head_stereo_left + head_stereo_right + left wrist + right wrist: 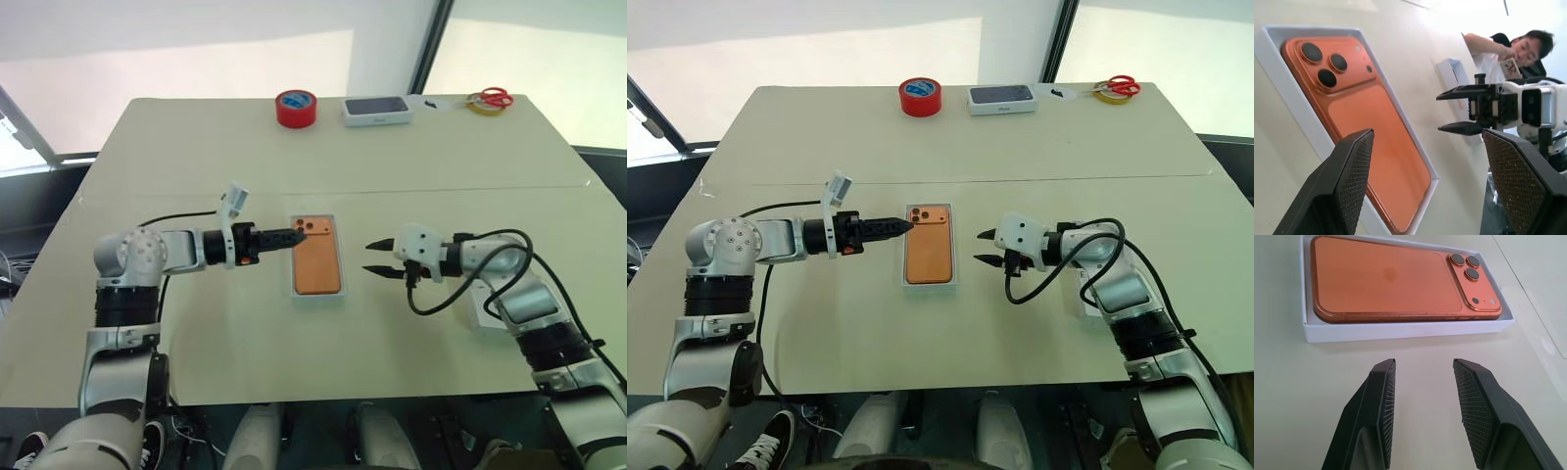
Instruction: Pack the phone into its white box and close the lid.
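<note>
The orange phone (pixel 316 259) lies camera side up inside the white box (pixel 1400 331) at the middle of the table. My left gripper (pixel 297 236) hovers at the box's far left corner, near the phone's lenses, open and holding nothing; its wrist view shows the wide gap between its fingers (pixel 1347 181). My right gripper (pixel 369 258) points at the box from the right, a short way off, open and empty, its fingers (pixel 1378 401) apart. A flat white cardboard piece (pixel 482 315), which looks like the lid, lies under my right forearm, mostly hidden.
At the table's far edge stand a red tape roll (pixel 296 108), a white box with a dark top (pixel 378 111), red-handled scissors (pixel 497 96) and a yellow tape ring (pixel 479 106). A person (pixel 1513 46) sits beyond the table in the left wrist view.
</note>
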`<action>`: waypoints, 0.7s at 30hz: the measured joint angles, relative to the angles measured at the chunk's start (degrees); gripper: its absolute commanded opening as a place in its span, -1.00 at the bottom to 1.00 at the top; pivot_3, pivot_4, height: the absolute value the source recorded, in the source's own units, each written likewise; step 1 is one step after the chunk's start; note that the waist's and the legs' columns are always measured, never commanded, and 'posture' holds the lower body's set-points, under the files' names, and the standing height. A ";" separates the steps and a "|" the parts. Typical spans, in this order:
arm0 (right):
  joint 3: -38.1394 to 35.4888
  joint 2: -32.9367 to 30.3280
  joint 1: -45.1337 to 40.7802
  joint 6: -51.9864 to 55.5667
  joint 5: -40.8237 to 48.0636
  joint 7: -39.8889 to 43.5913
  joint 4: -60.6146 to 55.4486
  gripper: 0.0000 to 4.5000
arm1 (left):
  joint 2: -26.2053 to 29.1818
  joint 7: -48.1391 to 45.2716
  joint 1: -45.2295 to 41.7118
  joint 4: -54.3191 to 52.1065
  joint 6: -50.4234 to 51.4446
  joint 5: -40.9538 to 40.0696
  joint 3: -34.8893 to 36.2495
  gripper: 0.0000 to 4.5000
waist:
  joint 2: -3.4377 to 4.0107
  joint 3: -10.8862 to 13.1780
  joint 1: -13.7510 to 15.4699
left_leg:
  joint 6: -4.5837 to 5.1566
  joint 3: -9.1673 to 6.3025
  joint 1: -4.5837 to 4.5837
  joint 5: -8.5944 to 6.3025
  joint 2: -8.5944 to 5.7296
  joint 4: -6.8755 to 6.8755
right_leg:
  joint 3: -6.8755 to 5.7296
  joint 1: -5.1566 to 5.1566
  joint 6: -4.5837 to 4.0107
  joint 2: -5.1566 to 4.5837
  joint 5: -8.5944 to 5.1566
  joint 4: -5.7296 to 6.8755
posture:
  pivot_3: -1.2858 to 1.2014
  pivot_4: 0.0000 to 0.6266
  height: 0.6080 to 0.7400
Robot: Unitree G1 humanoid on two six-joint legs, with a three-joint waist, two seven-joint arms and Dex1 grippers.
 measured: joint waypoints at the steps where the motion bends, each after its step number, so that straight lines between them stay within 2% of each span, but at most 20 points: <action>1: 0.11 0.24 -0.36 0.03 -0.13 -0.15 0.66 -0.37 | 0.00 0.09 0.28 0.00 -0.92 0.23 0.32 0.30 | 0.00 0.00 -0.01 | 0.00 0.01 0.01 0.00 0.00 0.00 | 0.00 0.00 0.00 0.00 0.00 0.00 | 0.03 -0.52 0.97; 2: 0.18 0.78 -1.22 0.10 -0.68 -0.95 1.97 -0.51 | 0.61 0.05 1.12 -0.50 -3.42 1.53 -0.11 0.09 | 0.00 0.00 -0.05 | 0.00 0.00 0.01 0.00 0.00 0.00 | 0.00 -0.01 0.00 0.00 0.00 0.00 | 0.03 -0.52 0.97; 4: 0.21 1.07 -2.65 -0.45 -2.07 -2.77 4.08 -0.96 | 4.22 -1.58 4.46 -3.28 -9.74 5.82 -4.37 -0.38 | 0.01 -0.01 -0.32 | -0.02 0.06 0.01 0.01 0.00 -0.09 | 0.07 0.01 0.00 0.01 0.00 0.01 | 0.03 -0.52 0.97; 6: -0.01 1.03 -3.45 -2.00 -3.88 -4.82 6.61 -1.00 | 7.68 -4.27 8.86 -5.46 -16.36 11.11 -10.12 -0.84 | 0.03 -0.01 -0.31 | -0.06 0.15 0.06 0.03 0.00 -0.26 | 0.13 -0.03 -0.05 0.01 -0.02 0.00 | 0.03 -0.52 0.97; 7: 0.05 1.06 -3.51 -2.39 -4.28 -5.17 7.24 -1.00 | 7.67 -4.65 9.73 -5.44 -17.96 12.42 -11.43 -0.98 | 0.02 -0.01 -0.14 | -0.07 0.14 0.05 0.04 0.01 -0.26 | 0.11 -0.07 -0.11 0.01 -0.06 0.00 | 0.03 -0.52 0.97; 13: 2.51 2.83 -3.69 -6.81 -6.92 -5.97 10.32 -1.00 | 5.92 -6.44 10.35 -5.13 -26.07 18.71 -17.70 -0.98 | 0.01 0.01 0.05 | -0.07 0.11 0.05 0.04 -0.02 -0.19 | 0.06 -0.10 -0.21 -0.07 -0.10 -0.02 | 0.03 -0.52 0.97; 21: 2.81 1.34 -3.56 -8.14 -8.37 -5.65 11.16 -1.00 | -3.99 -10.32 5.82 -2.67 -24.28 19.52 -24.23 -0.98 | 0.01 0.01 0.23 | -0.04 0.11 0.00 0.06 -0.02 -0.09 | 0.01 0.06 -0.01 -0.02 0.01 0.03 | 0.03 -0.52 0.97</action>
